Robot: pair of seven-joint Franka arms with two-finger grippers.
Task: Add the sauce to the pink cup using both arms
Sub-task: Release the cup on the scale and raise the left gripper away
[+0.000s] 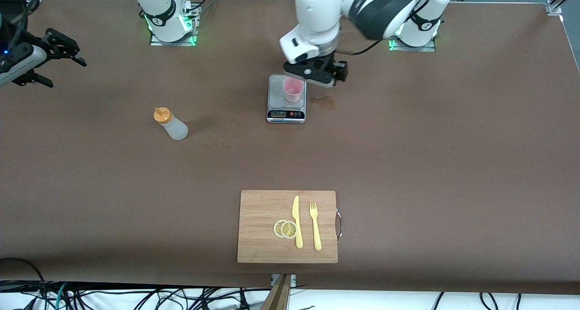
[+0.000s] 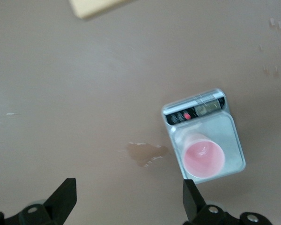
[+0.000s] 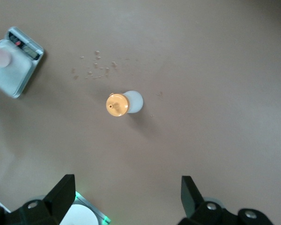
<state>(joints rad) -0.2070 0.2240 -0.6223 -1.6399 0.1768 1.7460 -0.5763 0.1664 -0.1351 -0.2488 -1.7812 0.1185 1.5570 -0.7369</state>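
Nearest the front camera of the task's things, upright on bare table toward the right arm's end: sauce bottle [image 1: 171, 124], well apart from the right gripper [image 1: 63, 58], jaws wide, the closer hand. Farther: pink cup [image 1: 293, 89] on scale [image 1: 286, 106], under wide-open left gripper [image 1: 317, 74].

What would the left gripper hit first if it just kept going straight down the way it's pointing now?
Probably the bare table, at or beside the brown spill. The left gripper, jaws open, points down just beside the scale holding the pink cup; one finger might clip the scale's edge, since depth is unclear.
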